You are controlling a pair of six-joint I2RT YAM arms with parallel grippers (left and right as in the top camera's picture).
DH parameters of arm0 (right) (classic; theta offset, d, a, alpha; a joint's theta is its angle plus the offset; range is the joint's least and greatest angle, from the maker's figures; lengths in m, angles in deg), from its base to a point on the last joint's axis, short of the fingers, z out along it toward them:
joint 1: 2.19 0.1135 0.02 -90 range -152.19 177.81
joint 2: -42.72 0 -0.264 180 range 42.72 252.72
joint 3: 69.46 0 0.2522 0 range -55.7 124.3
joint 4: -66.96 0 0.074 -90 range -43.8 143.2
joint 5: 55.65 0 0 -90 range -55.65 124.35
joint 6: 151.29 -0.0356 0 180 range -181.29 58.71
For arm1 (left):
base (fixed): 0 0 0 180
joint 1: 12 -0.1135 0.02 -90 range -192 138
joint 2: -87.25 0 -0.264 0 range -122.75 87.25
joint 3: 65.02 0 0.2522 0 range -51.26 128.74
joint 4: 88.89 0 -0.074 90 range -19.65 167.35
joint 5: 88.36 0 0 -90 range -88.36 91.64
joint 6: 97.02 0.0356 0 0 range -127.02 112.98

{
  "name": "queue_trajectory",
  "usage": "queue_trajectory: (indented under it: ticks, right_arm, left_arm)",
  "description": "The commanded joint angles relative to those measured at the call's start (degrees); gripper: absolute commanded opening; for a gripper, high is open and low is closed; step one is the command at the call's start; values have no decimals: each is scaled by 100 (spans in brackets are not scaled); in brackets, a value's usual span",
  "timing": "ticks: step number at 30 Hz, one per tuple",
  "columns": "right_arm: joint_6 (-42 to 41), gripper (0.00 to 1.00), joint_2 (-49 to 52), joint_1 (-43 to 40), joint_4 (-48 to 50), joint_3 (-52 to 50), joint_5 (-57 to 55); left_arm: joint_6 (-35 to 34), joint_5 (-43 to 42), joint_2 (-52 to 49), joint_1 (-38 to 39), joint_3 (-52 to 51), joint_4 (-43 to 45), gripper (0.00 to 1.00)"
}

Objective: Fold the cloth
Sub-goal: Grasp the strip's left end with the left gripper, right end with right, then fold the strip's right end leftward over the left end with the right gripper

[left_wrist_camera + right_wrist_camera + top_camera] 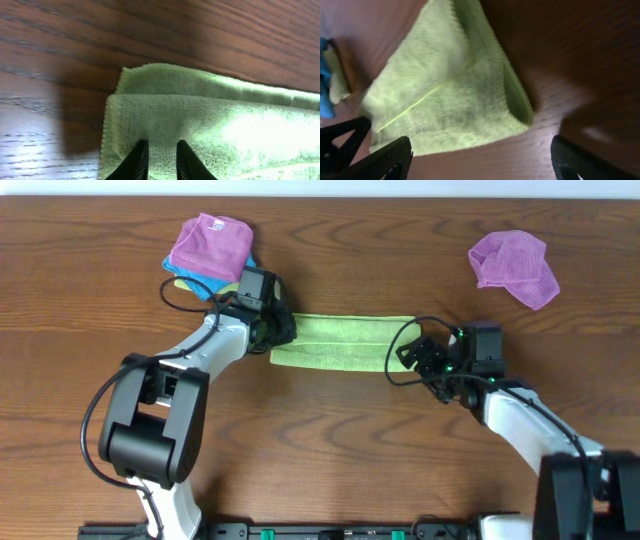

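Now | green cloth (pixel 340 342) | left tool (pixel 161 159) narrow, grip unclear | right tool (pixel 485 157) wide, empty

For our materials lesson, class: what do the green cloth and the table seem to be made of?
Green cloth: probably microfibre or terry, matte, since it shows a fuzzy nap and soft, limp folds. Table: wood or wood-look laminate with a slight sheen. It has dark brown grain lines and pale glare patches, but the pictures cannot show which of the two it is.
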Motion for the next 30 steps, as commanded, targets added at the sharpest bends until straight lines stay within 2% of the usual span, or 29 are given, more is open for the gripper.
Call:
queue_trajectory:
  ticks: [1,15,16,21,22,30]
  right_arm:
    - [-127,88,195,70,219,-55,33]
    - [-382,73,1294,450,1934,-55,-402]
    - [-380,65,1370,463,2081,-55,-459]
    - [11,9,1427,487,2660,-55,-588]
    - [92,2,1427,487,2796,-55,-586]
    - [323,2,1172,490,3344,-24,-299]
  left_arm:
    - [122,103,-92,70,81,-70,20]
    - [125,105,-94,68,81,-160,19]
    - [125,105,-94,68,81,-177,19]
    - [122,96,-94,68,81,-286,17]
    - [122,94,-94,68,81,-293,16]
    - [72,33,-94,68,81,-313,13]
